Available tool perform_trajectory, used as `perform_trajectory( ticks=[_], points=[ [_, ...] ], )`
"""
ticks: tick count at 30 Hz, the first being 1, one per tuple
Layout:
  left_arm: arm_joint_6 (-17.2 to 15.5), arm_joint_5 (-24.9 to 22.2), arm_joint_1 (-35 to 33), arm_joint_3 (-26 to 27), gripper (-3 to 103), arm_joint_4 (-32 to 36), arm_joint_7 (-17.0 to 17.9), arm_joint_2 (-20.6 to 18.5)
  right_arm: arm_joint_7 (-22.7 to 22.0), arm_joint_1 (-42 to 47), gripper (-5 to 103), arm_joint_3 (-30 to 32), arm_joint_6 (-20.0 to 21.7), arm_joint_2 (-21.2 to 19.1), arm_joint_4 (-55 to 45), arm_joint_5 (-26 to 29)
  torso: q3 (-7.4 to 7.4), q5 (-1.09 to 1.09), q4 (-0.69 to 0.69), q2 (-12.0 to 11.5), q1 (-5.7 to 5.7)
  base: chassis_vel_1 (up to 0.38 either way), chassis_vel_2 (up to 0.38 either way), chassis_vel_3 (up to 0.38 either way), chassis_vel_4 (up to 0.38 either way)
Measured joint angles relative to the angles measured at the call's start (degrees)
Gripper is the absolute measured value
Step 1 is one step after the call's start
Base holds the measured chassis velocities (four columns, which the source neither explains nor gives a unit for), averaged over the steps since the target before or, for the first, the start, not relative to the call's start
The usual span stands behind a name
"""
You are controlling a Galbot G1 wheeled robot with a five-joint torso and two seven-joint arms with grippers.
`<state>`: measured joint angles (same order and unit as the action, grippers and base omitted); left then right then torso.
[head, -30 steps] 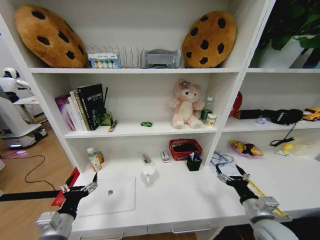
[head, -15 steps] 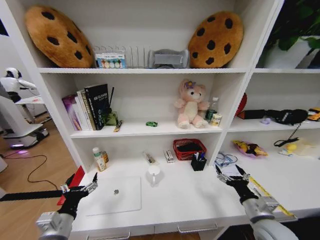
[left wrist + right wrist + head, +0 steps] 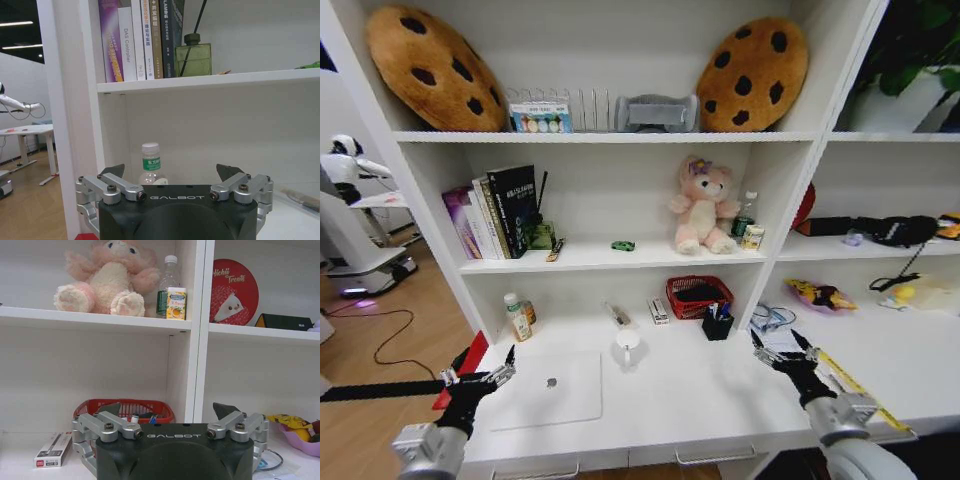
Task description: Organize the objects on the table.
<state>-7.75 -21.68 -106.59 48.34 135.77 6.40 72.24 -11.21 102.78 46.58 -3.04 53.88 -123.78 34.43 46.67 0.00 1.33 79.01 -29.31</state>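
Hovering with fingers apart, the left hand (image 3: 482, 380) sits just left of the laptop (image 3: 548, 390), nearer than the right hand (image 3: 778, 352), also spread, across the surface (image 3: 690, 395).

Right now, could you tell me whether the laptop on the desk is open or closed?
Closed. The laptop lies flat on the table with its lid down and logo facing up, near the open left gripper.

"GALBOT" on both grippers — left gripper (image 3: 170, 176), right gripper (image 3: 169, 413) — "Hichi Treats" on red disc (image 3: 234, 290).

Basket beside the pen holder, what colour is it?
Red basket, best seen in head view.
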Motion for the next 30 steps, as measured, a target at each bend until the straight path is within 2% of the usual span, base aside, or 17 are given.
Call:
perform_trajectory(
  ticks=[13,30],
  points=[
    [0.0,0.0,0.0,0.0,100,0.0,0.0,0.0,0.0,0.0,100,0.0,0.0,0.0,0.0,0.0,-0.11,0.0,0.0,-0.16,0.08,0.0,0.0,0.0,0.0],
    [0.0,0.0,0.0,0.0,100,0.0,0.0,0.0,0.0,-0.01,100,0.0,0.0,0.0,0.0,0.0,0.48,0.01,0.0,0.84,-0.42,0.028,-0.008,-0.03,0.01]
  ],
)
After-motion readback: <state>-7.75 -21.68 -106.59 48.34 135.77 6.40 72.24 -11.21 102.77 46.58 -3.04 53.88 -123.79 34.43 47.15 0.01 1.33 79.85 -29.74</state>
